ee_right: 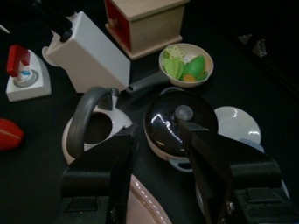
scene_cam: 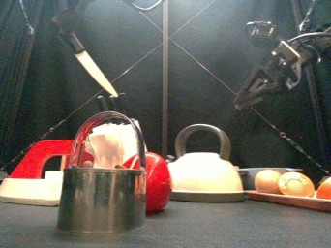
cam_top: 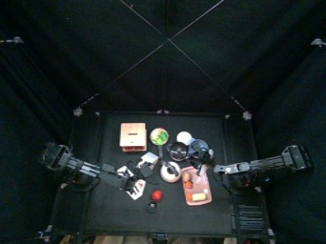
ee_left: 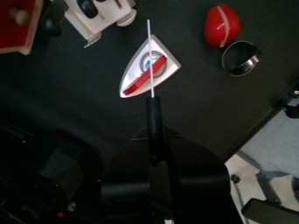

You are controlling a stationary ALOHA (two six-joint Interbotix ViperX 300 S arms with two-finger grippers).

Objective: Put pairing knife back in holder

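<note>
Right up front sits a steel tin (scene_cam: 103, 199) with a red apple (scene_cam: 154, 181) beside it and a white kettle (scene_cam: 204, 167) behind. High above on the left, the left gripper (scene_cam: 65, 37) is clamped on the knife (scene_cam: 95, 72), blade slanting down in mid-air. Its wrist view looks along that blade (ee_left: 151, 39) at a white iron (ee_left: 146, 68) on the table. The white holder (ee_right: 86, 49) stands by the wooden box (ee_right: 147, 21). Over on the right, the right gripper (scene_cam: 262, 89) hangs raised, jaws wide apart, nothing in them.
</note>
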